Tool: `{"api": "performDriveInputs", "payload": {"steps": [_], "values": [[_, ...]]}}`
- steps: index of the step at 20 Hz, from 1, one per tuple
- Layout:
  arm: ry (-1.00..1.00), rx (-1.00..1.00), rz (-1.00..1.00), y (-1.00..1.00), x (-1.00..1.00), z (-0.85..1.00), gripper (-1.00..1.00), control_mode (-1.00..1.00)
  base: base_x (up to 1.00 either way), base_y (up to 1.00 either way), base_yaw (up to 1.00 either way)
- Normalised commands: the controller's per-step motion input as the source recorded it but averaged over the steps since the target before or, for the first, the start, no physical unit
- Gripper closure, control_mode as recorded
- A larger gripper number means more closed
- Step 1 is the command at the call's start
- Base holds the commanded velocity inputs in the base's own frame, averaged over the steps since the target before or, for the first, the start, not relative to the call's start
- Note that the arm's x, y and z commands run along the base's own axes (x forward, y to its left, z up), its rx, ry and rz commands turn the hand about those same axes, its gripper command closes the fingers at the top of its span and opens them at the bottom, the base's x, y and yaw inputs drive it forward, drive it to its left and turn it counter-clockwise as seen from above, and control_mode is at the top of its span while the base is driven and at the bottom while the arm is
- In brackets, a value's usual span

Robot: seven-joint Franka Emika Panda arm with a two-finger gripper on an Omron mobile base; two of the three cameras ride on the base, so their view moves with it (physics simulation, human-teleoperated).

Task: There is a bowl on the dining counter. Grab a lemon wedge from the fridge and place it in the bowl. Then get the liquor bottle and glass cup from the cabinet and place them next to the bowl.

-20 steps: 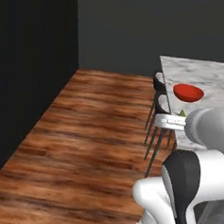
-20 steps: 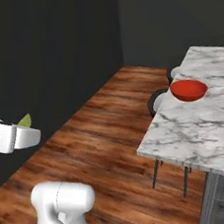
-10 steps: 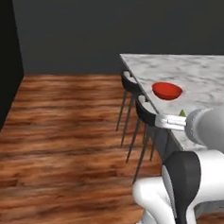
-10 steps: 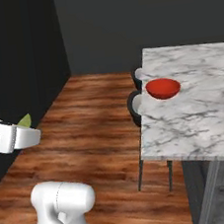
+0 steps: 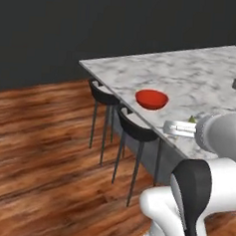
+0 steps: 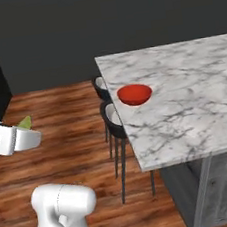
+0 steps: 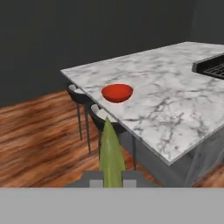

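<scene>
Hand view: bowl [image 7: 117, 92] on dining counter [image 7: 175, 105]; gripper [image 7: 112, 178] pinching lemon wedge [image 7: 111, 155].

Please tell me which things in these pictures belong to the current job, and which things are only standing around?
Belong to the job:
- lemon wedge, held in the shut tool
- red bowl
- dining counter the bowl stands on

Only standing around:
- two dark stools at the counter's edge
- black cooktop set into the counter

Red bowl [image 5: 152, 99]; white/grey-veined marble dining counter [image 5: 202, 78]; yellow-green lemon wedge [image 7: 111, 155]; brown wood floor [image 5: 42, 154].
</scene>
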Motion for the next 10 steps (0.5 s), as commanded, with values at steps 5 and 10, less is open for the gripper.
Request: {"api": "performDriveInputs", "payload": {"steps": [5, 10], "values": [[0.0, 0.0, 0.0, 0.0, 0.0, 0.0, 1.0, 1.0, 0.55, 0.59, -0.55], [0.0, 0.0, 0.0, 0.0, 0.0, 0.0, 1.0, 1.0, 0.5, 0.59, -0.54]]}}
